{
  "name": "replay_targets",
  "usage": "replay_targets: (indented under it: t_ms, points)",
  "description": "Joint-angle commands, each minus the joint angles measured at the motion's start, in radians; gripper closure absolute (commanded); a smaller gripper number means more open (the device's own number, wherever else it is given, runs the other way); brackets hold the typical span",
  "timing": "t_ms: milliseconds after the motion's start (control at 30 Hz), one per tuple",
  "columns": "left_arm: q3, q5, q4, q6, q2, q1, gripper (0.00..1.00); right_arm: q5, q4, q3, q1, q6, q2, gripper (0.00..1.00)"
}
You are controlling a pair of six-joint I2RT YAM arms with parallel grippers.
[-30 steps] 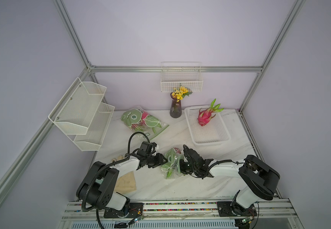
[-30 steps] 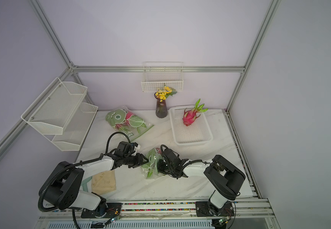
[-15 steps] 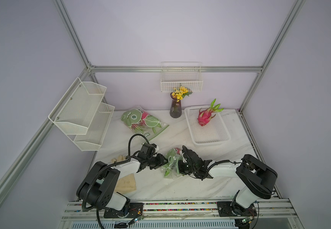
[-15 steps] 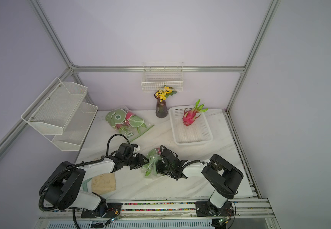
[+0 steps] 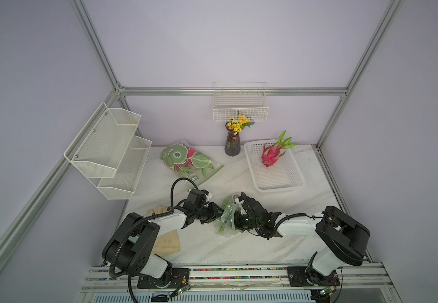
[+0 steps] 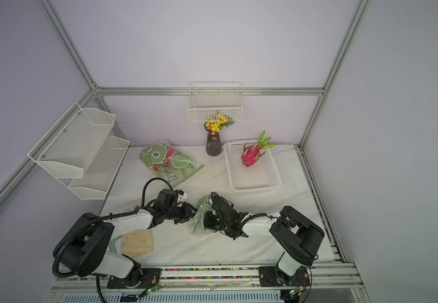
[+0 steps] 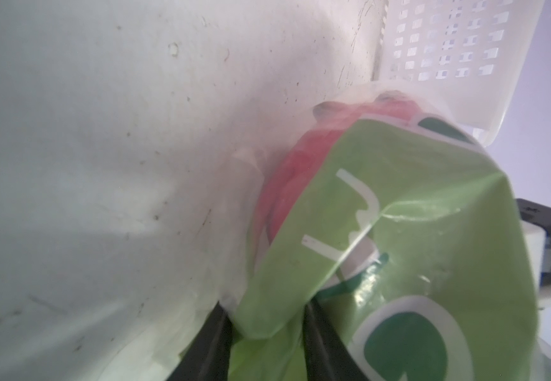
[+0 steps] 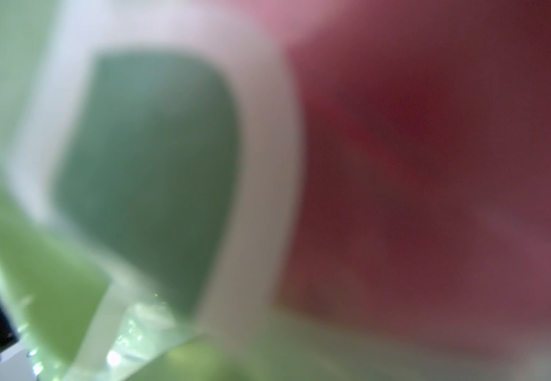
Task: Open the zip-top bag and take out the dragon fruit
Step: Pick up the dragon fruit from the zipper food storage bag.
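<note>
Green-printed plastic is the whole story right now. The zip-top bag [image 5: 227, 217] stands bunched up on the desk [image 5: 207, 249], just toward 6 o'clock from the middle, with an arm on each side. The left hand [image 5: 216, 211] is at its 9 o'clock side and the right hand [image 5: 235, 219] at its 3 o'clock side, both right up against the film.

From the left wrist, two dark fingers [image 7: 208, 349] stand either side of a gathered fold of the bag, and the film fills the gap between them. That reads as a pinch on the plastic. The right wrist lens is pressed so close that everything is a blur of green and red, so I cannot tell whether that hand is apart or together.

And the prize? The dragon fruit [image 7: 287, 171] is inside, its pink-red skin showing through the clear part of the film. No part of it pokes out that I can see.

Elsewhere, a loose dragon fruit [image 5: 271, 154] lies in the white tray [image 5: 278, 187] at 2 o'clock. A second bag [image 5: 186, 161] with pink fruit in it lies flat at 11 o'clock, well apart from the hands.

By my reading, this bag is at the gripping and opening stage. The seal is hidden among the folds, so whether it is parted I cannot say. Left to do: get the mouth wide, reach in, and bring the fruit out.
</note>
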Motion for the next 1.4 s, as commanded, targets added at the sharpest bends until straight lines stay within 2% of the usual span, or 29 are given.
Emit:
replay_targets:
  t_ms: [0,300,567,700,767,867,1033,1133,1367]
  points:
    - [0.002,0.054,0.054,-0.014,-0.033,-0.017,0.63,0.055,-0.002,0.002,0.007,0.012,0.003,0.61]
    - [0.004,0.057,0.063,-0.030,-0.029,-0.036,0.64,0.163,-0.003,-0.021,0.007,0.060,0.000,0.61]
    - [-0.002,0.062,0.098,-0.058,-0.015,-0.059,0.64,0.150,0.047,-0.008,0.008,0.069,0.065,0.54]
    - [-0.010,0.067,0.114,-0.068,-0.015,-0.062,0.65,0.157,0.055,-0.006,0.008,0.069,0.079,0.55]
    - [-0.009,0.060,0.106,-0.065,-0.022,-0.062,0.65,0.160,0.053,-0.005,0.007,0.067,0.077,0.63]
    - [0.000,0.048,0.078,-0.048,-0.029,-0.061,0.65,0.171,0.029,-0.005,0.007,0.060,0.058,0.80]
    - [0.022,0.027,0.038,-0.020,-0.046,-0.037,0.65,0.183,-0.050,-0.001,0.007,0.033,-0.009,0.90]
    - [0.042,0.007,-0.028,0.020,-0.088,-0.003,0.67,0.178,-0.095,-0.002,0.008,0.020,-0.066,1.00]
    - [0.089,-0.051,-0.206,0.125,-0.199,0.111,0.76,0.132,-0.212,0.039,0.007,-0.007,-0.171,1.00]
